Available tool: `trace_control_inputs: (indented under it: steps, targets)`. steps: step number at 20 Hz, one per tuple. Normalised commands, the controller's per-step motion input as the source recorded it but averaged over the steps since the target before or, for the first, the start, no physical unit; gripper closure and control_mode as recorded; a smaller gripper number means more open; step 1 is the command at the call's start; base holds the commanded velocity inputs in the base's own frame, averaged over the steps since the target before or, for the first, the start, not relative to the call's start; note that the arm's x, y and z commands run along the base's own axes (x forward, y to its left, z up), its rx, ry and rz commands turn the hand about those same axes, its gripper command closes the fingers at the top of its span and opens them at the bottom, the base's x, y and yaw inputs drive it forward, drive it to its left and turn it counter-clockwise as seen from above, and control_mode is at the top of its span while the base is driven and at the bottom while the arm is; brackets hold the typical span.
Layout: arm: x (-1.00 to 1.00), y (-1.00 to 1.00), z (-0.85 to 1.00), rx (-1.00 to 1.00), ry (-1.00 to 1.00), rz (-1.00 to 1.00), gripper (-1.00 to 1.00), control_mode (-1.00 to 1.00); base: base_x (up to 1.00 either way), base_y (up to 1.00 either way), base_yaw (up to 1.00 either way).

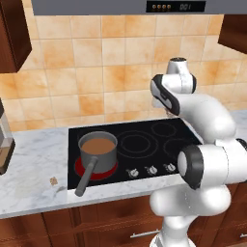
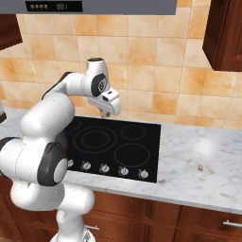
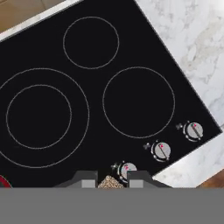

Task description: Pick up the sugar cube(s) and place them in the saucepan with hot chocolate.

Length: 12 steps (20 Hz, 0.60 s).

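Room: a kitchen with an orange-tiled wall (image 1: 96, 62), dark wood cabinets (image 2: 227, 33) and a range hood (image 1: 120, 6) overhead.
Surface: a white marble tabletop (image 2: 203, 151) with a black cooktop (image 3: 87, 109) set into it.
Gripper: the gripper (image 3: 110, 177) hangs above the cooktop near its front row of knobs (image 3: 161, 150), fingers closed in on the sugar cube (image 3: 109, 182).
Open room: the burner rings under and around the gripper (image 2: 108, 112) are bare; to its right, the cooktop edge meets open marble.
Sugar cube: tan and speckled, pinched between the fingertips, off the surface.
Saucepan: the saucepan (image 1: 98, 150) sits on the red-glowing front left burner, well apart from the gripper to its left, brown liquid showing, handle pointing toward the front edge.
Further out: a small tan bit (image 1: 53, 181) lies on the marble left of the handle; a coffee machine (image 1: 4, 140) stands at the far left.
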Motion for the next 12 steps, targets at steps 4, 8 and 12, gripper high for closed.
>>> trace_control_inputs:
  steps: [4, 8, 12]
  targets:
    - [0.17, 1.0, 0.08, 0.0, 0.0, 0.14, 1.0, -1.0, 0.0, 0.0, 0.0]
    - [0.09, 1.0, 0.0, -0.06, 0.0, 0.09, 1.0, -1.0, 0.0, 0.0, 0.0]
    - [0.0, 1.0, 0.0, -0.06, 0.0, 0.1, 1.0, -1.0, 0.0, 0.0, 0.0]
